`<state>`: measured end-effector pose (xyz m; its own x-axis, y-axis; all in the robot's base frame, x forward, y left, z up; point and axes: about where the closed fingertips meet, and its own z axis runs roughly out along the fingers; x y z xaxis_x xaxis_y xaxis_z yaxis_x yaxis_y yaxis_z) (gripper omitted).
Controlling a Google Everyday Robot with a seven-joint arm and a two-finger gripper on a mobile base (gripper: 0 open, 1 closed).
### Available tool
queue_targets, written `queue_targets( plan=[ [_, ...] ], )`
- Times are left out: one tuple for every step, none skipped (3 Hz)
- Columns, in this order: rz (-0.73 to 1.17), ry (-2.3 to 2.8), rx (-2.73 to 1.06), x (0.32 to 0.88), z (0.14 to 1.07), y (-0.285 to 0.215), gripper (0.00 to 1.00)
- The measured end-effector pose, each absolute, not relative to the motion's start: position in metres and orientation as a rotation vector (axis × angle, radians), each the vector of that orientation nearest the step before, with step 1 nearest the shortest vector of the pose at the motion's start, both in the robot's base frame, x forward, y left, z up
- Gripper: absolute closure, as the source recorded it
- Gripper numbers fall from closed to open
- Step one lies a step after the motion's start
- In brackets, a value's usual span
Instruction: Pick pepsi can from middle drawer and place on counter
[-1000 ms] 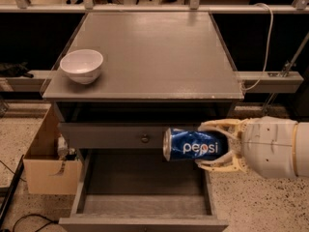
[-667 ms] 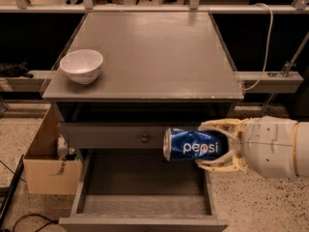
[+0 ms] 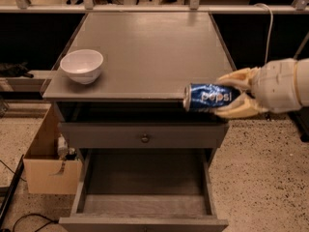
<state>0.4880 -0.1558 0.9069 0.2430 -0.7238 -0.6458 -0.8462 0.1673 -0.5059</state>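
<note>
The pepsi can (image 3: 208,97) lies on its side in my gripper (image 3: 231,97), whose cream fingers are shut around it from the right. The can hangs in the air at the front right edge of the counter (image 3: 149,52), a little above its top. The middle drawer (image 3: 145,180) is pulled out below, its grey floor bare. My white arm comes in from the right edge of the view.
A white bowl (image 3: 82,65) stands on the counter's front left. A shut drawer front with a round knob (image 3: 144,138) sits above the open drawer. An open cardboard box (image 3: 48,163) stands on the floor to the left. A cable hangs at the back right.
My gripper has lifted the can from in front of the drawer front up to the counter's front right edge.
</note>
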Motion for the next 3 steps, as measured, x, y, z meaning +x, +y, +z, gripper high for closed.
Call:
queue_targets(
  plan=[
    [0.17, 1.562, -1.59, 0.549, 0.915, -0.169, 1.0],
    [0.15, 1.47, -1.605, 0.572, 0.953, -0.138, 1.0],
    [0.15, 1.47, -1.606, 0.572, 0.953, -0.138, 1.0]
  ],
)
